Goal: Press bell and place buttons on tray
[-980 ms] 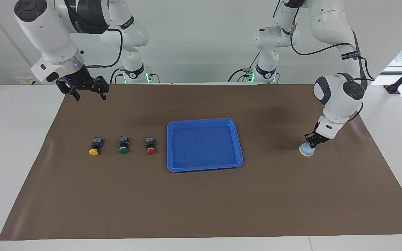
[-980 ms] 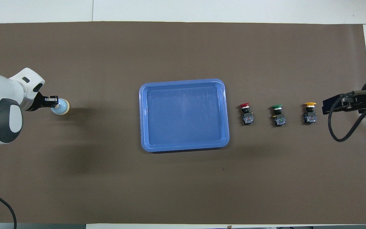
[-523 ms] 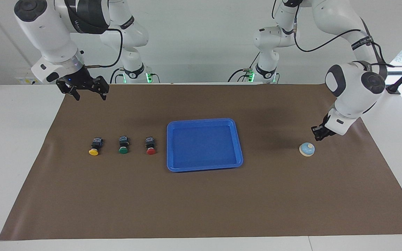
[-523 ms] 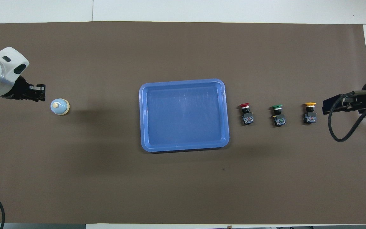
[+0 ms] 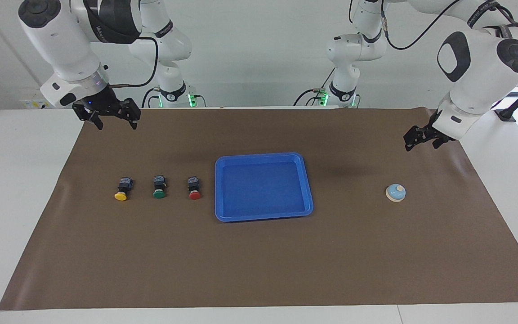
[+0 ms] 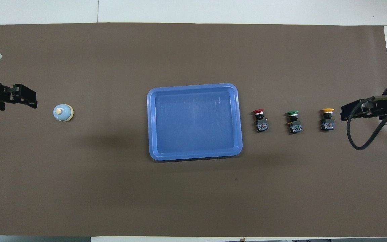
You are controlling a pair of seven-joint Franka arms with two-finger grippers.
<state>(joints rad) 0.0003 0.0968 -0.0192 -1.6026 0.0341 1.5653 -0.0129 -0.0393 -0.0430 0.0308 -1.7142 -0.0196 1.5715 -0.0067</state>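
Observation:
The light-blue bell (image 5: 395,192) (image 6: 63,112) sits alone on the brown mat toward the left arm's end. My left gripper (image 5: 421,145) (image 6: 33,101) hangs open and empty in the air over the mat's edge there, well apart from the bell. The blue tray (image 5: 263,186) (image 6: 193,121) lies empty mid-table. Beside it, toward the right arm's end, stand the red button (image 5: 194,188) (image 6: 260,120), the green button (image 5: 159,188) (image 6: 294,121) and the yellow button (image 5: 122,190) (image 6: 328,119) in a row. My right gripper (image 5: 116,125) (image 6: 344,114) waits open above the mat at the right arm's end.
A brown mat (image 5: 259,261) covers most of the white table (image 5: 16,202). White table strips border it at both ends. A black cable (image 6: 361,141) loops down from the right arm's wrist near the yellow button.
My left gripper rose off the bell, drew back toward the left arm's end of the table, and opened from shut. The bell stays in place. The right arm has not moved.

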